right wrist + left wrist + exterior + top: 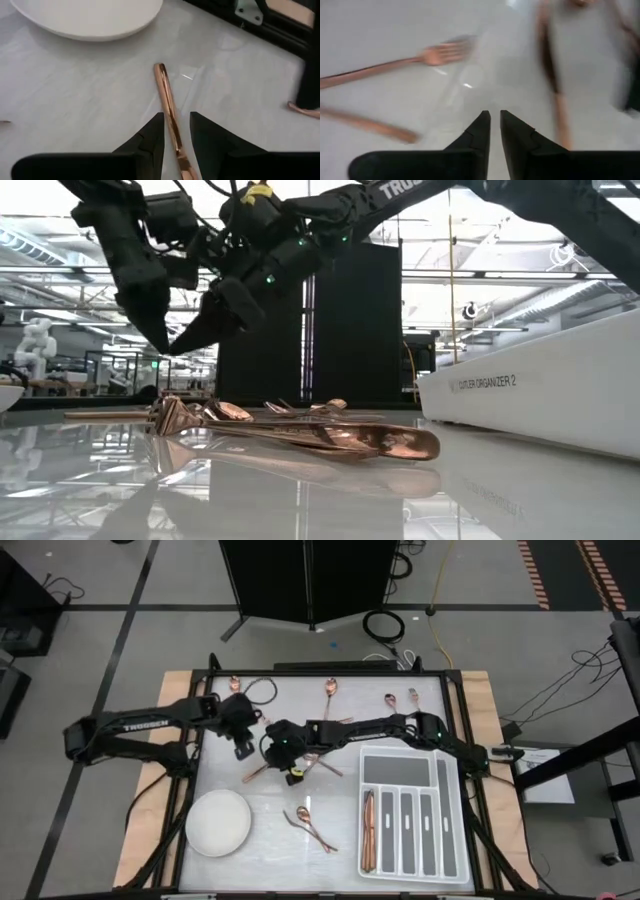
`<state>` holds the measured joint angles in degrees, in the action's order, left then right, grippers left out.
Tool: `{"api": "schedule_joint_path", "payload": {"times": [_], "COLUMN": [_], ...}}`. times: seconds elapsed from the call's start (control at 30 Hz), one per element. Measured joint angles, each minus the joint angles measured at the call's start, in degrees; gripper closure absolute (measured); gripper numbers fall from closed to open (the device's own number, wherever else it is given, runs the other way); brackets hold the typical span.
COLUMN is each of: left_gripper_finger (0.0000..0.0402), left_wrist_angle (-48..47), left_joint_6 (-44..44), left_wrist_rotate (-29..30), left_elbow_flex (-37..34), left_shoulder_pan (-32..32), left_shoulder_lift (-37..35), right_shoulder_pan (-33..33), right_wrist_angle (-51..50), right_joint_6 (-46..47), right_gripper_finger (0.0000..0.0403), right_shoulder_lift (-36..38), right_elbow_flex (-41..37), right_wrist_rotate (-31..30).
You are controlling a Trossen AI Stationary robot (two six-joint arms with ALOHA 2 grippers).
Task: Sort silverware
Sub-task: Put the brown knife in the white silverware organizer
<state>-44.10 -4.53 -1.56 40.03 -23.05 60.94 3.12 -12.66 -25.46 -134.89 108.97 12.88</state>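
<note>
Both dark arms reach in from opposite sides and meet over the middle of the tabletop, their wrists bent downward. The left claw (pixel 494 125) hangs well above the surface with its two fingers drawn close, only a narrow slit between the tips, nothing between them. The right claw (pixel 175 131) sits just beside it, its fingers part open, high above a slim copper handle (pixel 167 102).

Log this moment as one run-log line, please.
task: sort silverware | right gripper: part open above copper utensil, mid-table | left gripper: empty, beside it, above fork | tray: some pieces filed
</note>
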Motion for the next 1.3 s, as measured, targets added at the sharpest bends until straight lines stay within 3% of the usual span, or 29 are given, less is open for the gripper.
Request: {"api": "schedule_joint_path", "payload": {"times": [0.07, 0.27, 0.43, 0.6, 0.83, 1.13, 1.3], "left_gripper_finger": [0.0337, 0.0270, 0.0234, 0.0228, 0.0228, 0.0228, 0.0228], "left_wrist_angle": [0.1, 0.4, 0.7, 1.2, 2.1, 2.9, 2.9], "left_joint_6": [-0.7, 0.8, 2.6, 3.6, 4.5, 4.9, 5.4], "left_wrist_rotate": [2.3, 1.3, -2.9, -4.6, -5.3, -5.3, -5.3], "left_elbow_flex": [0.0, 0.0, 0.0, -0.1, -0.1, -0.1, -0.1], "left_shoulder_pan": [-2.2, -8.7, -11.9, -12.6, -12.6, -12.6, -12.6], "left_shoulder_lift": [-0.1, 0.2, 0.2, 0.2, 0.2, 0.2, 0.2], "right_shoulder_pan": [0.1, 0.5, 1.1, 3.4, 4.8, 4.0, 4.5], "right_wrist_angle": [1.0, 3.3, 4.2, 6.3, 6.8, -12.1, -14.6], "right_joint_6": [0.1, -0.6, -0.2, 1.6, 2.4, -1.7, -1.9], "right_gripper_finger": [0.0316, 0.0299, 0.0259, 0.0236, 0.0242, 0.0249, 0.0250], "right_shoulder_lift": [0.0, -0.3, -0.3, -1.9, -6.6, -16.8, -17.9], "right_elbow_flex": [0.0, 0.0, 0.0, 0.0, 2.8, 19.6, 21.2], "right_wrist_rotate": [1.7, 2.5, 4.6, 12.1, 14.4, 14.7, 15.1]}}
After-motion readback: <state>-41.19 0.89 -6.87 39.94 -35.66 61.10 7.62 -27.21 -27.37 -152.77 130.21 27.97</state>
